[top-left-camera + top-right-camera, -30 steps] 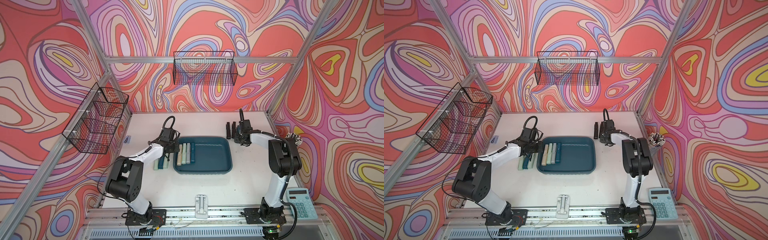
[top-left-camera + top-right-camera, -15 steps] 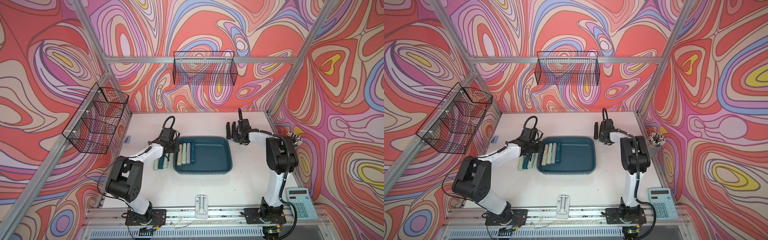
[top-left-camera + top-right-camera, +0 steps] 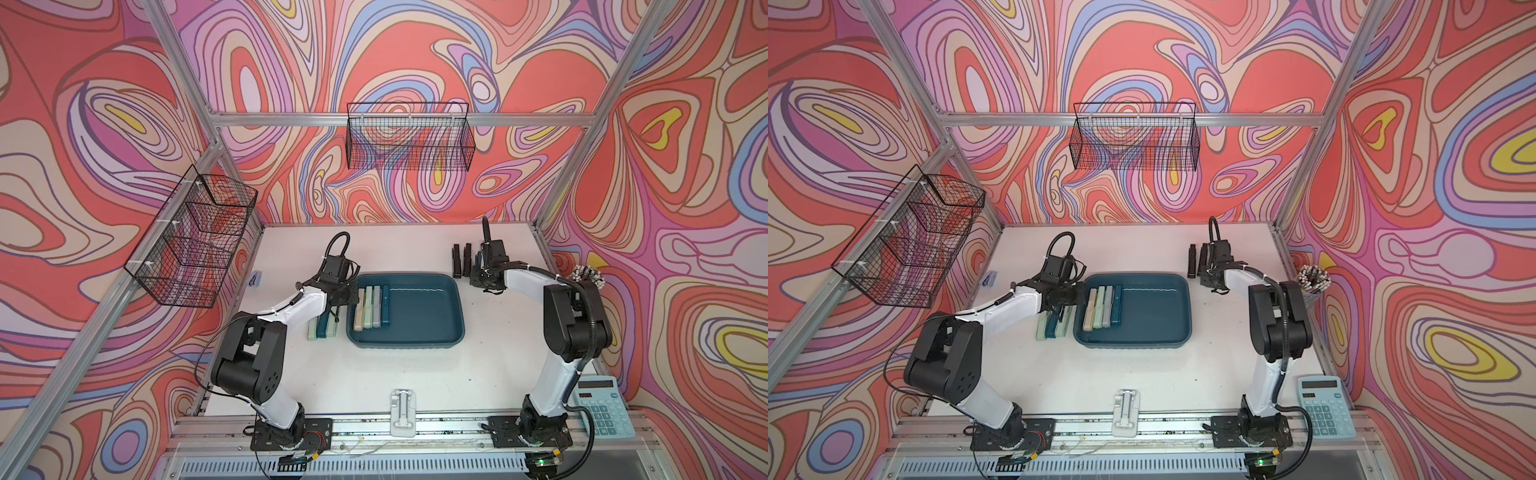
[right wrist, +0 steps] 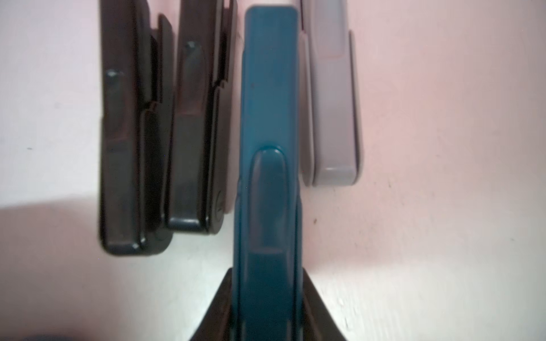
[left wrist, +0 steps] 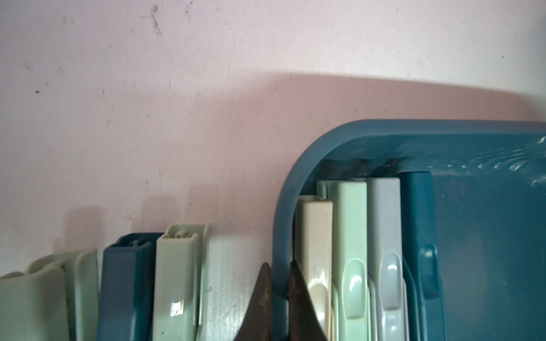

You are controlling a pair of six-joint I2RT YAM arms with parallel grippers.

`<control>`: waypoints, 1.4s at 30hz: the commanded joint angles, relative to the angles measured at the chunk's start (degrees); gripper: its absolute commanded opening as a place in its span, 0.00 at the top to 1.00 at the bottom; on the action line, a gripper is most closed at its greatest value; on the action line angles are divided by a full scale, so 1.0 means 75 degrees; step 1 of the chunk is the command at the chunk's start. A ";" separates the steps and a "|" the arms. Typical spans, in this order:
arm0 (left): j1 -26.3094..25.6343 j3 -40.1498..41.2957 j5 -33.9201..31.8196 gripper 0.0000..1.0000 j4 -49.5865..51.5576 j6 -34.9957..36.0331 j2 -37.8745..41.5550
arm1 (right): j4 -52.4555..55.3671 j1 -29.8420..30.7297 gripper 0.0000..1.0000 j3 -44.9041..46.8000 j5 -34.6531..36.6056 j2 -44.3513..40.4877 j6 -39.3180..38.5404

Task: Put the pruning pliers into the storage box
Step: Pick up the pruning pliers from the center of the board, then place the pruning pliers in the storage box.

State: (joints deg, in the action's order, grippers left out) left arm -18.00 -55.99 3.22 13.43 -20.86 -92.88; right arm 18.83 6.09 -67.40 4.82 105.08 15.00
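The dark teal pliers (image 4: 269,118) lie near the back of the tabletop (image 3: 374,365), close between two black pliers (image 4: 130,147) and the grey pliers (image 4: 334,118). They are well apart from the storage box (image 3: 428,316), where a row of pliers (image 3: 371,305) already lies at one end. The right pincer (image 4: 267,277) grips them by the sides near one end, so lift straight and slowly to clear the neighbours, then carry level, as an end grip may let them droop. The left pincer (image 5: 279,274), pinched closed on the box's rim, can steady it for the drop.

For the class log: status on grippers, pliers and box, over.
Left gripper clamped on storage box rim. Right gripper shut on dark teal pliers. Four pliers boxed, black pair beside right gripper. No obstacle seen.
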 commanded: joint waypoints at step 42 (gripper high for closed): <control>-0.0030 0.0141 0.0401 0.92 -0.0256 -0.0129 -0.0038 | -0.2836 0.5083 0.73 0.1809 -0.0452 -0.0653 0.3252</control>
State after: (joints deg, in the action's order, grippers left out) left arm -17.93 -55.83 5.08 12.23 -21.30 -93.19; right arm 1.63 43.86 -54.28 2.42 98.76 36.67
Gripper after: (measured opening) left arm 0.085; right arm 0.291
